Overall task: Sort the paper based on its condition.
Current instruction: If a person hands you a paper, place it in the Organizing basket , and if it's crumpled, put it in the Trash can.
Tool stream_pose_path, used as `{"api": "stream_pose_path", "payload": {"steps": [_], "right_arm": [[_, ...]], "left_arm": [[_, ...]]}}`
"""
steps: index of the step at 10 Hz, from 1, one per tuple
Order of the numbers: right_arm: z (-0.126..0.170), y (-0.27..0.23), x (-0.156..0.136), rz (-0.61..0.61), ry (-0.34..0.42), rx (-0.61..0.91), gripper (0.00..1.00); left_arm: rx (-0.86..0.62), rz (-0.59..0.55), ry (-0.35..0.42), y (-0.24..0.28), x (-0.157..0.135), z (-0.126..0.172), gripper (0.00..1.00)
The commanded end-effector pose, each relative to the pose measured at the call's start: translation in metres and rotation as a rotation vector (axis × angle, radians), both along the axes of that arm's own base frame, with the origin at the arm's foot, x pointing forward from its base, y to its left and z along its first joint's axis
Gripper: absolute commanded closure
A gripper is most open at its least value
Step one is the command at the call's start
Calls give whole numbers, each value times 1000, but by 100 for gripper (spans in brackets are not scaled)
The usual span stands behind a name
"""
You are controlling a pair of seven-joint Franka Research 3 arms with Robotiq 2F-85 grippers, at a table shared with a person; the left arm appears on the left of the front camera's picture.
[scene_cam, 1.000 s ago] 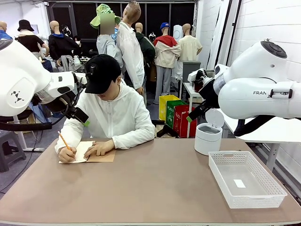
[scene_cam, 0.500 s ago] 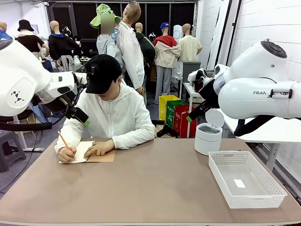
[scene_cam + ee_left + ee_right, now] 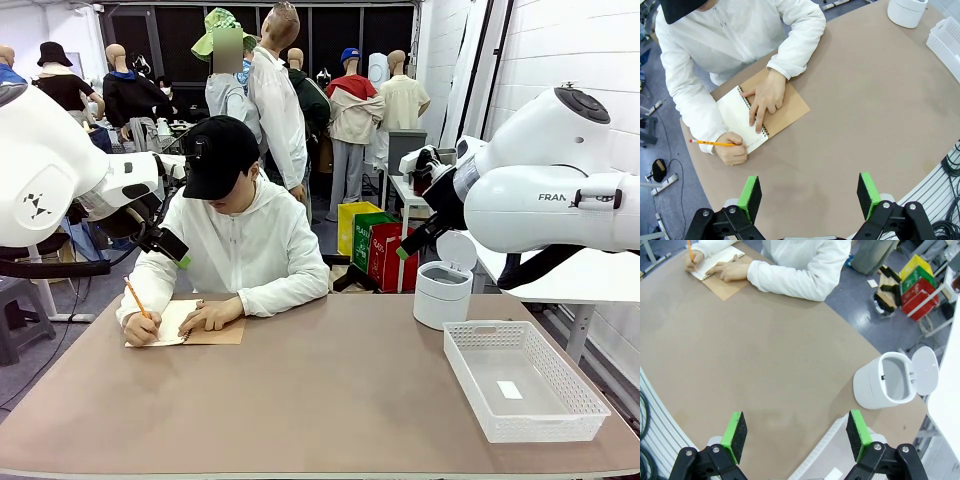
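Observation:
Loose paper is out of view. A person at the far side writes with an orange pencil (image 3: 712,143) on the cream page of a spiral notebook (image 3: 737,112) with a brown kraft cover (image 3: 785,107), the other hand flat on it. The notebook (image 3: 185,330) lies at the table's far left and appears again as the notebook (image 3: 720,260) in the right wrist view. My left gripper (image 3: 810,197) hangs open high above the table, short of the notebook, with nothing between its fingers. My right gripper (image 3: 797,435) is also open and empty, high over the table's right half.
A white bin (image 3: 442,290) with its lid up stands at the far right; it is also the bin (image 3: 887,380). A white mesh basket (image 3: 520,380) sits near right, a small white slip on its floor. The brown table (image 3: 320,400) is bare in the middle.

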State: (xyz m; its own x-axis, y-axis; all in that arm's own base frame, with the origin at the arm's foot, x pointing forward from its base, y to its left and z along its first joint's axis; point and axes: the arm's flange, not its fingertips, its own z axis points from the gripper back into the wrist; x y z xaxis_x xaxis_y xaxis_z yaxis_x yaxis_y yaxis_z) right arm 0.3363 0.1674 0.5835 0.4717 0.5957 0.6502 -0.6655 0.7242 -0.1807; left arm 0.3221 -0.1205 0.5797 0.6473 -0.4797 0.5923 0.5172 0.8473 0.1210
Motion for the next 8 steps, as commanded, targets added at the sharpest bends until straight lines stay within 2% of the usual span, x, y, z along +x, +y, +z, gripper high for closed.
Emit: {"api": "stream_pose_path", "payload": {"steps": [1, 8], "right_arm": [[0, 0, 1, 2, 3, 4, 0], [0, 0, 1, 2, 3, 4, 0]], "left_arm": [[-3, 1, -1, 0, 1, -1, 0], [-3, 1, -1, 0, 1, -1, 0]]}}
